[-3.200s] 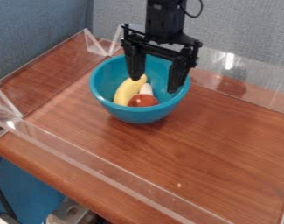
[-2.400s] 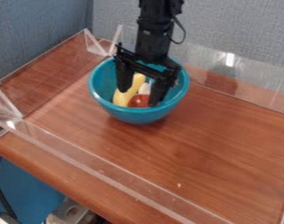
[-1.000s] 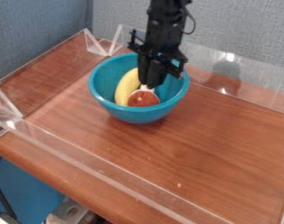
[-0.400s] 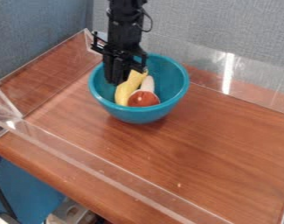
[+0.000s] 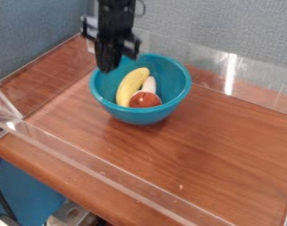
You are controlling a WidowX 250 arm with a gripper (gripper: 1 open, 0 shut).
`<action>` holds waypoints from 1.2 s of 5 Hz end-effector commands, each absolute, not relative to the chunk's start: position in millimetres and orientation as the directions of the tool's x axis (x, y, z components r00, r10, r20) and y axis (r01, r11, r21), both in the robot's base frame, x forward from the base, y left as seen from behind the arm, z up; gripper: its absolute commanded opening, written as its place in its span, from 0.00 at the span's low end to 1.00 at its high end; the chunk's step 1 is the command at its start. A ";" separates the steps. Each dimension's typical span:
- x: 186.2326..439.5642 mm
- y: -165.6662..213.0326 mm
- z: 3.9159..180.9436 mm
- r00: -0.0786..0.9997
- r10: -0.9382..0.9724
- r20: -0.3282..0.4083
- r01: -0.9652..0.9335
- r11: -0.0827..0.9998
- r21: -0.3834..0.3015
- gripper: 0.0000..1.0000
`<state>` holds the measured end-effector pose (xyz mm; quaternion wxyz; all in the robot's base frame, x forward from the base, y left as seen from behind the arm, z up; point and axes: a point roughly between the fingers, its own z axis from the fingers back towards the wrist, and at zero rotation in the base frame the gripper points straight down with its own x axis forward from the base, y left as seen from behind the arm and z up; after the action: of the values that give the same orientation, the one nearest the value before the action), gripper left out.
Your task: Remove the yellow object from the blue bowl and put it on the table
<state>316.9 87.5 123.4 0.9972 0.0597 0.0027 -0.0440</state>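
Note:
The blue bowl (image 5: 169, 108) stands on the wooden table (image 5: 216, 150), toward the back. Inside it the yellow object (image 5: 132, 86), a small curved banana shape, lies against the left wall. A toy mushroom with a red-brown cap (image 5: 142, 100) and a white stem lies beside it. My black gripper (image 5: 108, 64) hangs pointing down over the bowl's back-left rim, above and to the left of the yellow object. Its fingers are shut with nothing between them.
Low clear acrylic walls (image 5: 63, 146) edge the table on all sides. A grey-blue fabric backdrop (image 5: 228, 26) rises behind the table. Bare wood stretches in front of and to the right of the bowl.
The gripper has closed and moved left and upward, from over the bowl's middle to its back-left rim. The yellow object has stayed in the bowl.

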 end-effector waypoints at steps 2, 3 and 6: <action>321.1 67.9 139.4 0.996 -0.080 0.038 0.074 0.986 0.148 1.00; 324.9 69.2 128.7 0.998 -0.051 0.023 0.047 0.988 0.147 1.00; 331.1 69.9 89.2 1.000 0.005 -0.027 -0.001 0.990 0.138 1.00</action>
<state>325.8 72.9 76.4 0.9971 0.0659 0.0363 0.0060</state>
